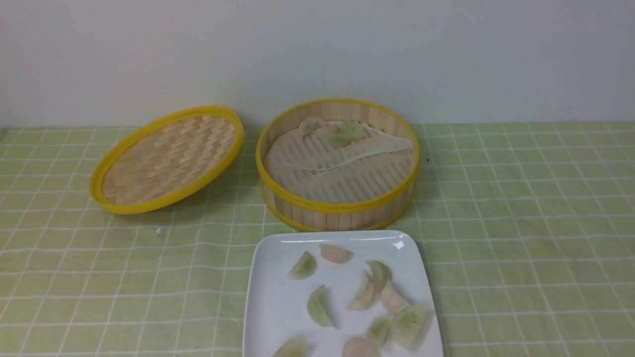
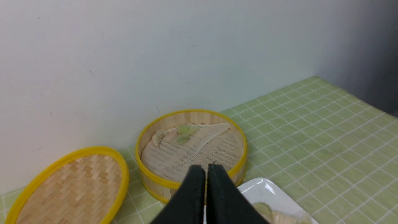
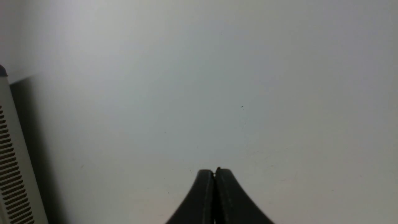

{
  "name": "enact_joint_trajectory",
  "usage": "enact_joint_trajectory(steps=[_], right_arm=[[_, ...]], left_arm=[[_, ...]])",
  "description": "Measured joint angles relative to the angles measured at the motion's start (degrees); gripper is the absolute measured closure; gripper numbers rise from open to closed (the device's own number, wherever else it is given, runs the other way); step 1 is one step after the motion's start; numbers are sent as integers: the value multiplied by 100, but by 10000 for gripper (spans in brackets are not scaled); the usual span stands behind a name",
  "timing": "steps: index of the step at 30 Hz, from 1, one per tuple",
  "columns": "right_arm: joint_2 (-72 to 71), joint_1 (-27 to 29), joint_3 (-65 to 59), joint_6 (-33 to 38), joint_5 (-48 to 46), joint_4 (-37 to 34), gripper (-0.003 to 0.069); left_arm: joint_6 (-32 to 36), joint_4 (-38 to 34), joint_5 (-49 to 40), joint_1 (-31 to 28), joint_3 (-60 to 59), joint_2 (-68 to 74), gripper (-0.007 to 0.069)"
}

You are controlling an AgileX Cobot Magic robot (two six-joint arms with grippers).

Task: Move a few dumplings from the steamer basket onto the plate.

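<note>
Green-checked tabletop (image 1: 521, 223). Dumplings (image 2: 186, 130), beyond left tool (image 2: 206, 169): judged soft, slippery, to be pinched mid-belly. Left and right tool (image 3: 214, 172) are pressed together, empty.

A round woven lid (image 1: 167, 159) with a yellow rim lies at ten o'clock on the bench's green checked cloth (image 1: 521, 223). A white wall (image 1: 317, 49) is behind.

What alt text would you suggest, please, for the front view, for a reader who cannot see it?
A white square plate holding about ten dumplings sits nearest the camera on a green checked tablecloth. Behind it stands a round bamboo steamer basket with a few dumplings inside, and its woven lid lies to the left.
</note>
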State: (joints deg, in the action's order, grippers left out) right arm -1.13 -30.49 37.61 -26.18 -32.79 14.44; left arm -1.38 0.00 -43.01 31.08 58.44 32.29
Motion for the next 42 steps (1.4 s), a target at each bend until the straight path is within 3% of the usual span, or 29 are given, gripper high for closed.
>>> enact_joint_trajectory(steps=[11,16,19,25,30,42], right_arm=[[0,0,-10,0,-6,0,673],[0,0,-10,0,-6,0,673],[0,0,-17,0,-6,0,673],[0,0,-17,0,-6,0,673],[0,0,-17,0,-6,0,673],[0,0,-17,0,-13,0,673]], left_arm=[[138,88,189,-122,-259,-114,631],[138,61,808,-838,-1328,-679,631],[209,0,1505,-1630,-2691,-1399,631],[263,0,2168,-2412,-4735,-2527,631],[309,34,2282,-2579,-5921,-3217,631],[313,34,2090,-2591,-5998,-3286,631]])
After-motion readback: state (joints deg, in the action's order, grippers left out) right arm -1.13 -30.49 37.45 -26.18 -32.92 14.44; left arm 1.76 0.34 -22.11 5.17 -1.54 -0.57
